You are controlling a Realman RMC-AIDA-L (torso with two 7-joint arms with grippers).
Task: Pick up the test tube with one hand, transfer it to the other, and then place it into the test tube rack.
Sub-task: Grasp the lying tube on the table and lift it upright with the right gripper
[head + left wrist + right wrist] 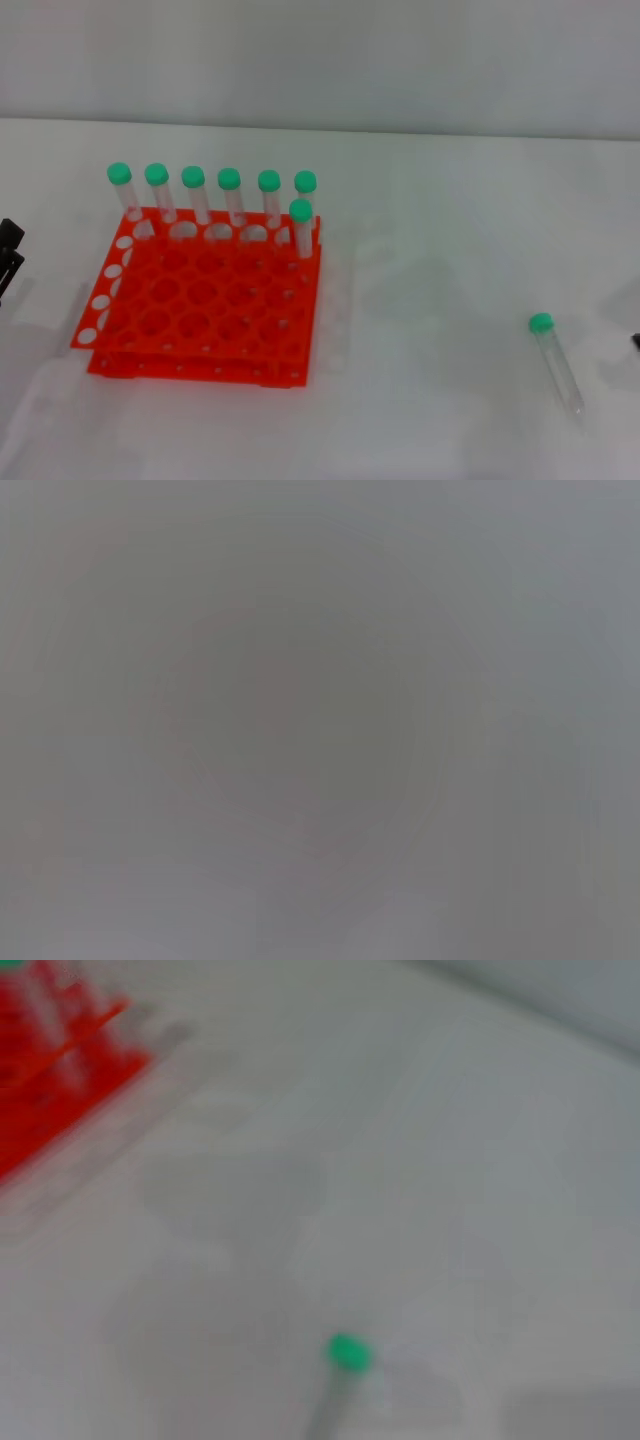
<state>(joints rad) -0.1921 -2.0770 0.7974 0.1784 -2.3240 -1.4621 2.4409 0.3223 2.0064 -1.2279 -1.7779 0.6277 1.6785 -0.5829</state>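
White desk [430, 420], pale wall behind. Test tube [558, 365] lies flat on the robot's right, well apart from the test tube rack [205, 310], which already holds seven capped tubes. Left end effector [8, 255] at desk edge, right end effector [636, 342] barely in view; finger state: can't tell. Tube probably light, stiff, slippery, rolls easily; grip mid-barrel below the cap.

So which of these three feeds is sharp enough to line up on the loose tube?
Head view is the clearest: the slim clear tube with green cap lies flat on the white table, right of the orange-red plastic rack. Right wrist view is soft: cap and rack are smeared colour. Left wrist view is featureless grey, nothing resolvable.
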